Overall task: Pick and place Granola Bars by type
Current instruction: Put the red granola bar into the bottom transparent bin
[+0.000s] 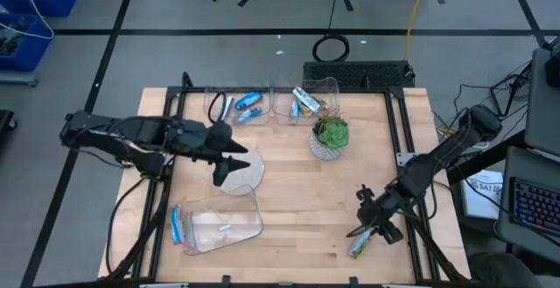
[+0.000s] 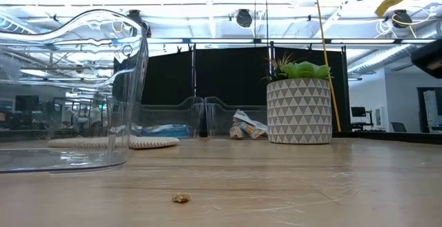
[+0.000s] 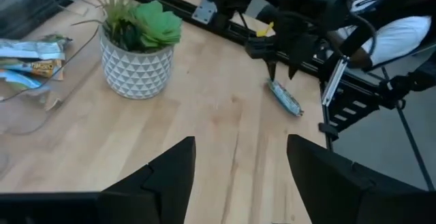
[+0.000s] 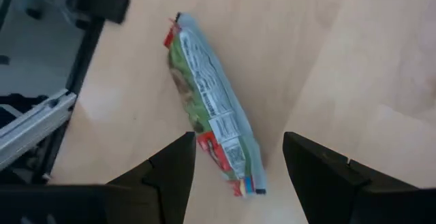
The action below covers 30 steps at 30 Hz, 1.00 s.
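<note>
Wooden desk (image 1: 297, 192) in a workshop with black floor lines. One green-and-silver granola bar (image 4: 211, 108) lies flat near the desk's corner, well apart from the potted plant (image 1: 330, 136), its long axis running diagonally. The right pincer (image 1: 366, 228) hangs over it, fingers spread, holding nothing. Two clear tubs (image 1: 262, 106) beside the plant hold blue and silver-green bars. A third tub (image 1: 223, 222) stands upright. The left pincer (image 1: 229, 157) is open and empty, with bare desk between it and the plant.
</note>
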Motion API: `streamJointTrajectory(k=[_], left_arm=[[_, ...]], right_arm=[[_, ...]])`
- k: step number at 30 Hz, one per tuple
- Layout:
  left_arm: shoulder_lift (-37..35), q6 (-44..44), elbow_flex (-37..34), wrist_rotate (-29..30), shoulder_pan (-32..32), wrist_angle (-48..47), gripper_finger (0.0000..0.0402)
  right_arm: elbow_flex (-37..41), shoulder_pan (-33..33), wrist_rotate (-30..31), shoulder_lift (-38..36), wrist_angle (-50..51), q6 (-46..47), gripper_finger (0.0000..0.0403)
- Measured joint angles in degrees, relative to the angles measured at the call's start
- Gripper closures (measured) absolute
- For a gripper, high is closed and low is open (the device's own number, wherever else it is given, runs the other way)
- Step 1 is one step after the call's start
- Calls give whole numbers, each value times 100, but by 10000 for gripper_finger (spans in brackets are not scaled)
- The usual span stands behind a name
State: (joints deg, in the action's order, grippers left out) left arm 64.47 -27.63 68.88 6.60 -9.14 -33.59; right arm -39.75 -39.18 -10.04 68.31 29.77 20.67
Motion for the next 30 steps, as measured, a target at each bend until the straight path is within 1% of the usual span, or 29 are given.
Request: streamJointTrajectory(k=[6, 11, 15, 18, 22, 24, 26, 30], left_arm=[[2, -152, 0, 152, -189, 102, 180], [2, -249, 0, 99, -189, 151, 187], [2, -249, 0, 98, -189, 165, 188], [2, -249, 0, 99, -168, 238, 188], [2, -262, 0, 101, -138, 316, 188], [2, -271, 0, 103, -138, 441, 188], [2, -271, 0, 103, -138, 546, 188], [2, -269, 0, 101, -139, 535, 188]], right_arm=[[408, -312, 405, -1, -448, 291, 190], [791, -368, 404, 45, -1231, 697, 190], [836, -462, 370, 389, -1441, 704, 190], [834, -558, 237, 769, -1775, 715, 190], [803, -629, 257, 1148, -1942, 629, 194], [802, -593, 259, 1202, -1824, 710, 212], [805, -480, 234, 1132, -1799, 764, 248], [817, -212, 232, 721, -1768, 699, 367]])
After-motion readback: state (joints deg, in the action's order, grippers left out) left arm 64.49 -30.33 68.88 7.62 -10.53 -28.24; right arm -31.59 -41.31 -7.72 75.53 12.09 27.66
